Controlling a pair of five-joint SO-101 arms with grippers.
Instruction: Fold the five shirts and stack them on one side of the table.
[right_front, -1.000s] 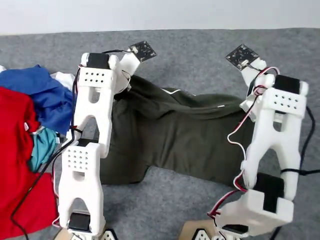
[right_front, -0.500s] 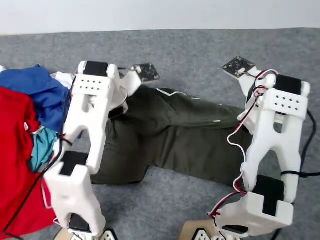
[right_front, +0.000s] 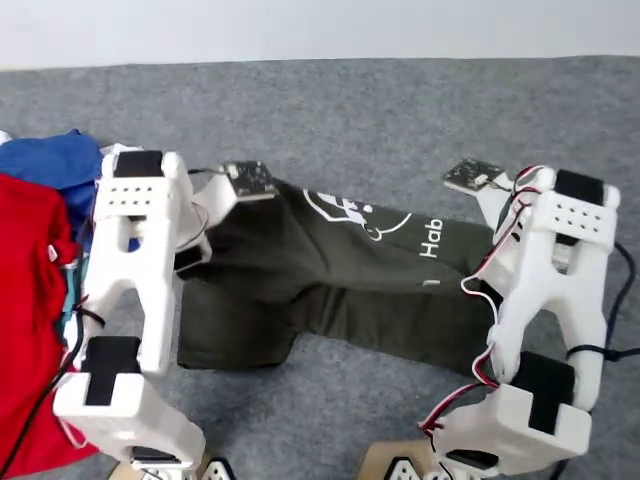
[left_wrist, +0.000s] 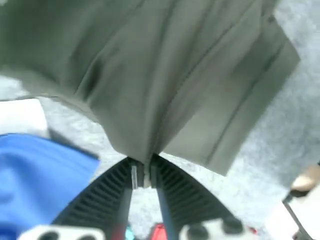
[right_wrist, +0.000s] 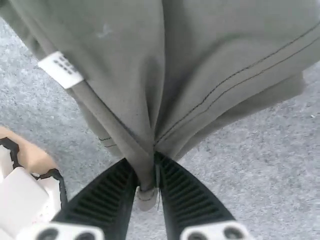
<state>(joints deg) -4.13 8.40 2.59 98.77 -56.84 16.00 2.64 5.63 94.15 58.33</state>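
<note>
- High view: the olive shirt lies across the middle of the grey table, printed side up, with one edge lifted between my two arms. One sleeve lies flat on the near left. At the far left of the table a red shirt and a blue shirt sit in a crumpled heap, not folded. I see no tidy stack anywhere, so I judge the task is at an early stage: this is the first shirt in hand, and its fold is not finished.
- Left wrist view: my left gripper is pinched tight on a bunched edge of the olive shirt, and the cloth hangs away from the jaws in long creases. The blue shirt lies just beside it on the table.
- Right wrist view: my right gripper is clamped on a gathered hem of the olive shirt, near its white label, with grey table beyond. What is left, by my reckoning: lay this fold down, finish it, then fold and stack the heaped shirts.
</note>
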